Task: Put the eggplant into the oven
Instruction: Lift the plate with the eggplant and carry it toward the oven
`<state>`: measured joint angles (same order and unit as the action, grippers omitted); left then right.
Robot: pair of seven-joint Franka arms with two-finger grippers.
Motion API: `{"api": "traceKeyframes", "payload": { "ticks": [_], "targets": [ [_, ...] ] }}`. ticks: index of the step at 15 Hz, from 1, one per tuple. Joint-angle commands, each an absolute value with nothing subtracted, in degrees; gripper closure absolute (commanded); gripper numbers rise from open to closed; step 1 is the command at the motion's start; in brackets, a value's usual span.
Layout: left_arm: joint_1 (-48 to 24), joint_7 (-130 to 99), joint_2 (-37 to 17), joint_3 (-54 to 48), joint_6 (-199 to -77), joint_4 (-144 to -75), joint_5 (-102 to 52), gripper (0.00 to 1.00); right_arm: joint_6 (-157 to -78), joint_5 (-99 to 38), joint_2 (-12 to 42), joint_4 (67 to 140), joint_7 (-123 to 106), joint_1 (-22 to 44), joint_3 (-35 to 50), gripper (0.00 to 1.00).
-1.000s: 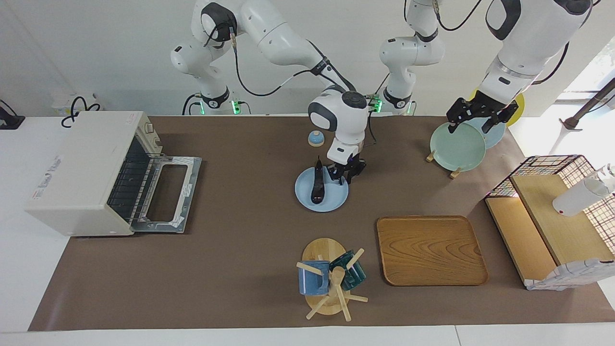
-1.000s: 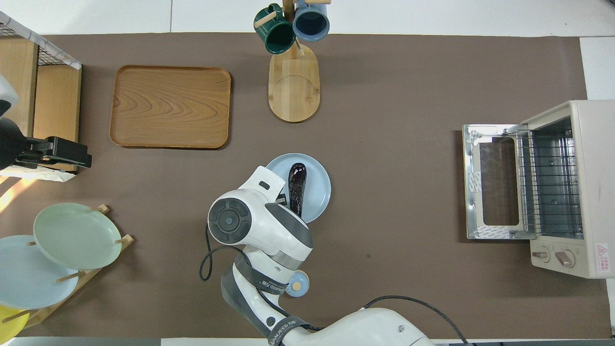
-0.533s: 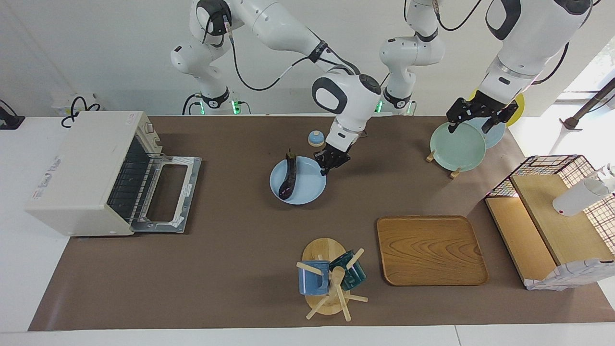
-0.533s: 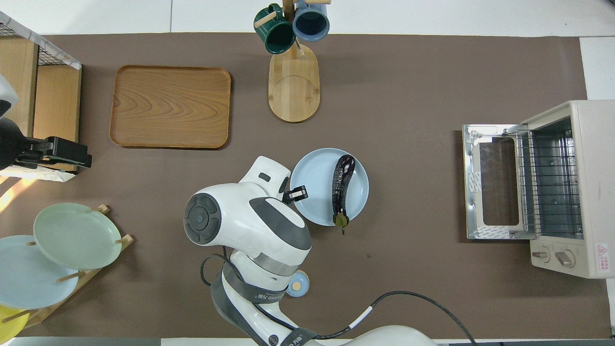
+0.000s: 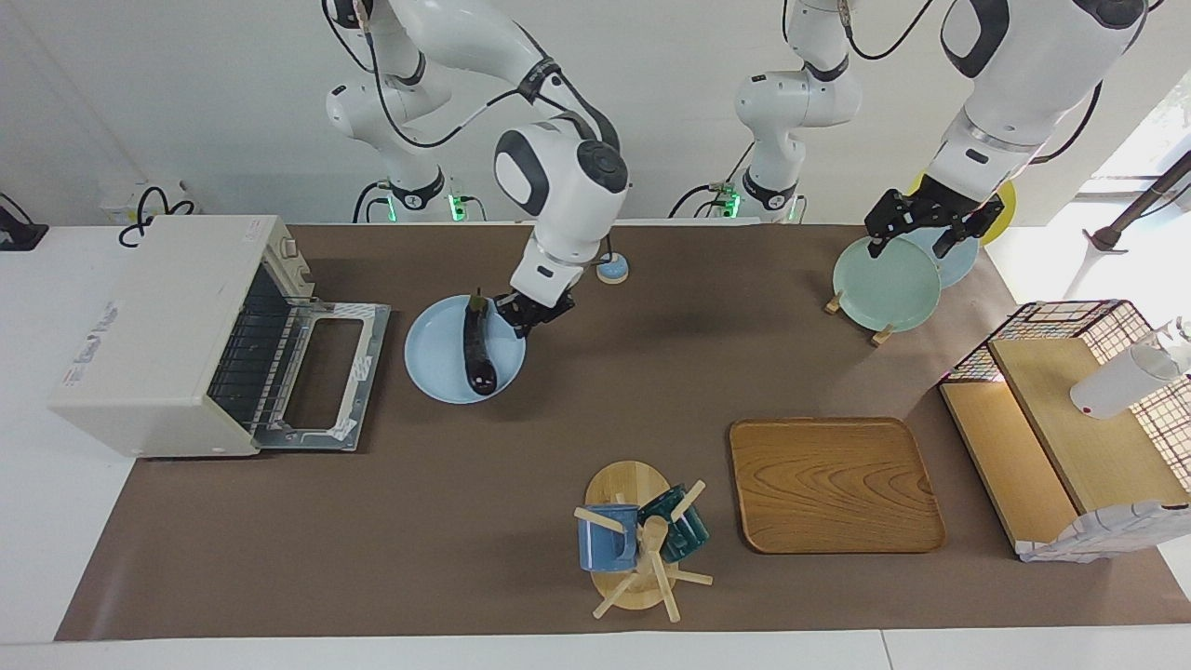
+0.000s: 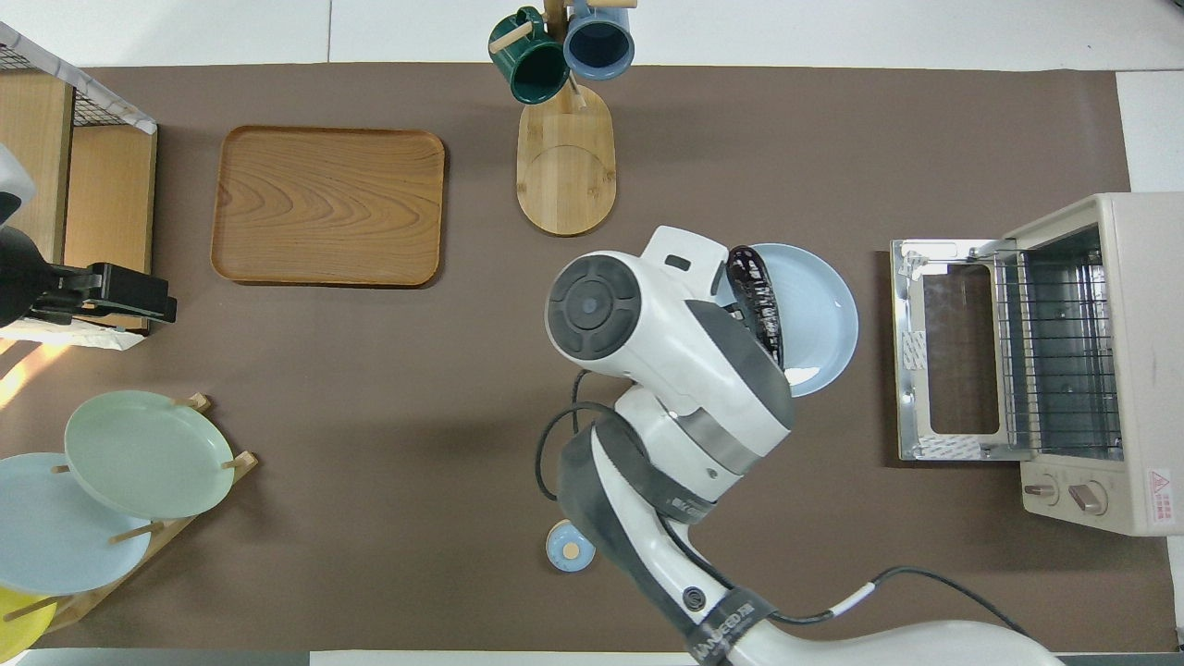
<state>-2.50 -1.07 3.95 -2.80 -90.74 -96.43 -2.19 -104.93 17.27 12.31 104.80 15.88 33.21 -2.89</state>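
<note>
The dark purple eggplant (image 5: 479,349) (image 6: 758,298) lies on a light blue plate (image 5: 437,368) (image 6: 819,319). My right gripper (image 5: 527,313) is shut on that plate's rim, at the edge away from the oven. In the overhead view its fingers are hidden under the wrist. Plate and eggplant are just in front of the cream-white oven (image 5: 153,330) (image 6: 1124,361). The oven's door (image 5: 321,372) (image 6: 957,347) is folded down and the wire rack inside is bare. My left gripper (image 5: 916,228) (image 6: 153,301) waits open over the plate rack.
A green plate (image 5: 886,284) leans in the rack at the left arm's end. A wooden tray (image 5: 833,484), a mug tree (image 5: 642,544) with two mugs and a wire-sided shelf (image 5: 1070,409) lie farther from the robots. A small blue knob-topped object (image 5: 612,270) sits near the robots.
My right gripper shut on the plate's rim and moved the plate, with the eggplant on it, from mid-table to the oven's open door. The left arm has not moved.
</note>
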Motion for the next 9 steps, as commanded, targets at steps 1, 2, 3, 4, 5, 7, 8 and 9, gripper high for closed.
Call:
{"api": "traceKeyframes", "payload": {
  "ticks": [1, 2, 3, 4, 5, 7, 8, 9],
  "targets": [
    [-1.9, -0.4, 4.6, -3.2, -90.6, -96.8, -1.2, 0.00, -109.4, 17.4, 4.3, 116.1, 9.8, 26.0, -2.1, 1.00],
    [-1.9, -0.4, 4.6, -3.2, -90.6, -96.8, -1.2, 0.00, -110.0, 17.4, 2.4, 118.5, 8.0, 24.2, -2.1, 1.00],
    [-1.9, -0.4, 4.6, -3.2, -90.6, -96.8, -1.2, 0.00, -110.8, 17.4, 0.8, 120.1, 5.4, 22.5, -2.1, 1.00],
    [-1.9, -0.4, 4.6, -3.2, -90.6, -96.8, -1.2, 0.00, -111.4, 17.4, -0.3, 121.3, 4.1, 20.5, -2.1, 1.00],
    [-1.9, -0.4, 4.6, -3.2, -90.5, -96.8, -1.2, 0.00, -111.4, 17.4, -1.3, 122.3, 3.7, 18.7, -2.1, 1.00],
    [-1.9, -0.4, 4.6, -3.2, -90.5, -96.8, -1.2, 0.00, -111.4, 17.3, -3.7, 123.7, -0.2, 16.5, -2.3, 1.00],
    [-1.9, -0.4, 4.6, -3.2, -90.6, -96.8, -1.2, 0.00, -111.6, 17.3, -4.6, 123.9, -3.6, 13.5, -2.3, 1.00],
    [-1.9, -0.4, 4.6, -3.2, -90.6, -96.8, -1.2, 0.00, -112.8, 17.2, -4.9, 124.4, -6.4, 10.2, -2.3, 1.00]
  ]
}}
